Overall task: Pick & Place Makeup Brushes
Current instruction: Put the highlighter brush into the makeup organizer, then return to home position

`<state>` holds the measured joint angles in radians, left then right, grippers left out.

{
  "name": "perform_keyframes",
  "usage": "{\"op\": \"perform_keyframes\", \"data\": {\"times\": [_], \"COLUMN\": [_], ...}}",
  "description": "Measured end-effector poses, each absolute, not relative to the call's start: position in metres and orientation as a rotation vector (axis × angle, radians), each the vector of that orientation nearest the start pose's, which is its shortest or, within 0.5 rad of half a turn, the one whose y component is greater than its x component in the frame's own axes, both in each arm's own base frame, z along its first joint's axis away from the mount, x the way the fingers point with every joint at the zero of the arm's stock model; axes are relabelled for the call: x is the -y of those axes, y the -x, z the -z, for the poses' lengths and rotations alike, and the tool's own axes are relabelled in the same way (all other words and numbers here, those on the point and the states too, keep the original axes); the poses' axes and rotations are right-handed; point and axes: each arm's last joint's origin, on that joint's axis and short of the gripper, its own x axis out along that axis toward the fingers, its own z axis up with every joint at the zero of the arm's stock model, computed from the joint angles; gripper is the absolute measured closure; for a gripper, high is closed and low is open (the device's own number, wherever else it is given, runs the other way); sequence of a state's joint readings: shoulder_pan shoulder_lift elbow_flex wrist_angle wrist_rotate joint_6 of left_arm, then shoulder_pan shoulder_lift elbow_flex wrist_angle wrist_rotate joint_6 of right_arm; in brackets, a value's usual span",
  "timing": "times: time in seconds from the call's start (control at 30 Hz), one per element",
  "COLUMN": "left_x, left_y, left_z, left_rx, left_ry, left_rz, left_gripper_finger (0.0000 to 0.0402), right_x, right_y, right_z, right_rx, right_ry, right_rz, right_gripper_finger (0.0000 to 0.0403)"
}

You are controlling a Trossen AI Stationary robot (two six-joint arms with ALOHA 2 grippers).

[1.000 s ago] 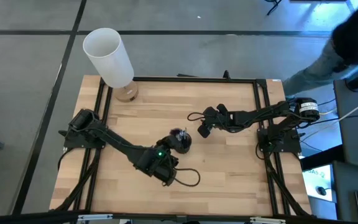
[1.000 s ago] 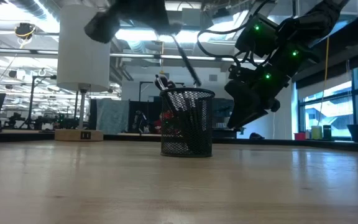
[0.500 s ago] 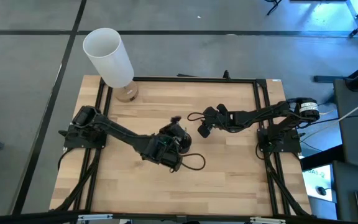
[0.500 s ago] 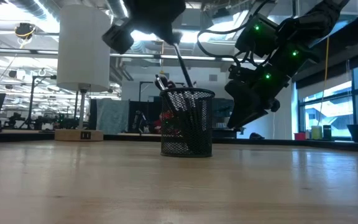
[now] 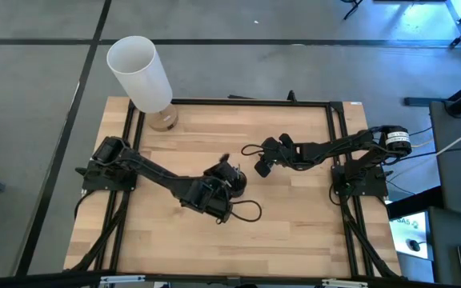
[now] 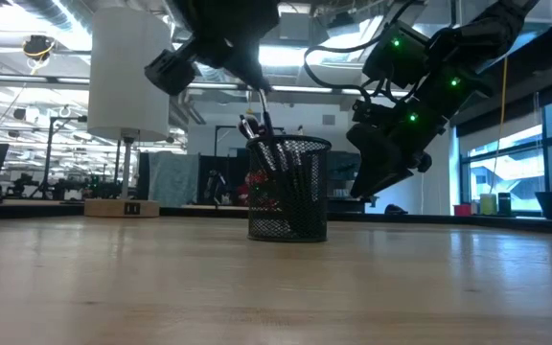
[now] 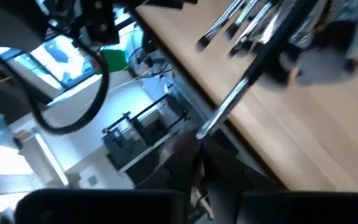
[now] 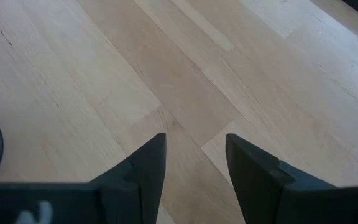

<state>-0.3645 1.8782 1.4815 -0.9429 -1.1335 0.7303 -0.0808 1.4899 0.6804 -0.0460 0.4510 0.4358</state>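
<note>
A black mesh cup (image 6: 288,189) stands mid-table (image 5: 234,181) with several makeup brushes (image 6: 250,128) upright in it, tips above the rim. My left gripper (image 5: 212,192) hovers over the cup's near-left side, high in the low view (image 6: 226,38), shut on one dark-handled makeup brush (image 6: 260,103) that slants down into the cup. The left wrist view shows this brush (image 7: 248,76) beside the other brushes (image 7: 238,23). My right gripper (image 5: 260,167) hangs open above the bare table to the cup's right (image 6: 379,165) (image 8: 194,155). My left gripper pinches the dark makeup brush at one end of its handle (image 7: 202,129), coming from above and the near-left. The brush hangs steeply below the fingers (image 7: 188,163), its lower end inside the mesh cup among the other brushes. The blur hides the exact contact.
A tall white cylinder lamp on a small wooden base (image 5: 140,74) stands at the far-left corner (image 6: 127,77). A black cable (image 5: 246,210) loops in the air near my left wrist. Bare wood lies in front of the cup and to its right.
My left gripper lowered the dark brush a little into the cup. The brush went from a slant above the rim to a steeper pose with its lower end down inside the cup. A person at the far-right edge has gone from view.
</note>
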Motion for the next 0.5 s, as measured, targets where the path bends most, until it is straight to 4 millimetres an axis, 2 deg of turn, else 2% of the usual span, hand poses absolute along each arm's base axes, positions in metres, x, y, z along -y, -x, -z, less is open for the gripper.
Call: {"op": "perform_keyframes", "data": {"times": [0.17, 0.27, 0.4, 0.5], "left_x": [0.106, 0.105, 0.104, 0.098], "left_y": [-0.352, -0.352, -0.353, -0.353], "left_z": [-0.24, -0.24, -0.24, -0.24], "left_rx": [-1.266, -1.251, -1.185, -1.136], "left_ry": [-1.612, -1.579, -1.426, -1.273], "left_rz": [-0.338, -0.366, -0.478, -0.583], "left_gripper_finger": [0.0338, 0.0321, 0.0303, 0.0301], "right_x": [0.035, 0.035, 0.034, 0.023], "right_y": [-0.271, -0.271, -0.274, -0.282], "right_z": [-0.16, -0.16, -0.163, -0.171], "right_rx": [-0.723, -0.721, -0.686, -0.594], "right_ry": [-0.243, -0.243, -0.211, -0.129], "right_rz": [0.672, 0.672, 0.651, 0.613], "right_gripper_finger": [0.0236, 0.0236, 0.0236, 0.0236]}}
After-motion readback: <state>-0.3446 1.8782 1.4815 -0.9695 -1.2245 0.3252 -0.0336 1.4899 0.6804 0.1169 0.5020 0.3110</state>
